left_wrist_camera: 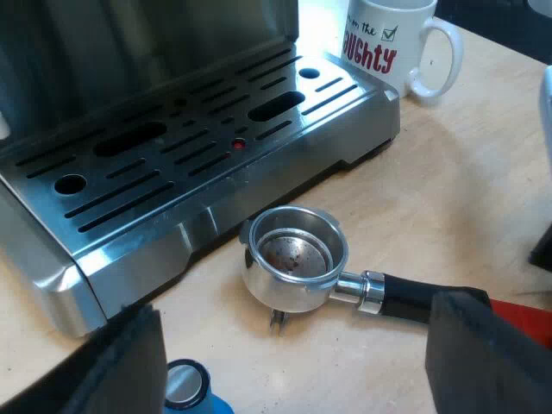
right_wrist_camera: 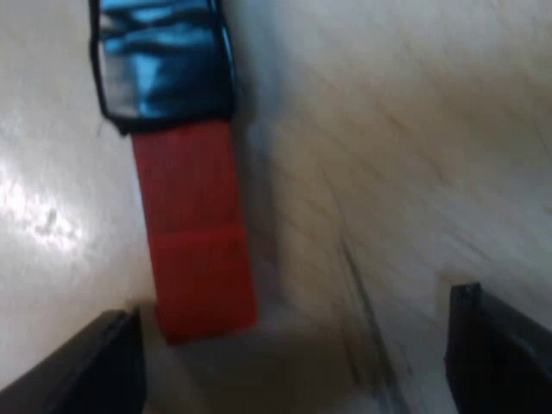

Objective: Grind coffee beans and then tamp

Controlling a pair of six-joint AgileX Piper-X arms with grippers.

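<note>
Lying loose just ahead of the spread, empty fingers of the left gripper (left_wrist_camera: pixel 293 366) is the metal holder (left_wrist_camera: pixel 295 263); its red handle end (right_wrist_camera: pixel 198 241) sits between the released fingers of the right gripper (right_wrist_camera: pixel 293 341).

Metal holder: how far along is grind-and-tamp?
Done: nothing visible; the metal holder lies loose on the table at the espresso machine front, empty but for specks. In hand: the right pincer, open, is at the handle's red end; the left pincer is open above the holder. To do: grasp, lock in, grind, then tamp with the blue tamper.
</note>
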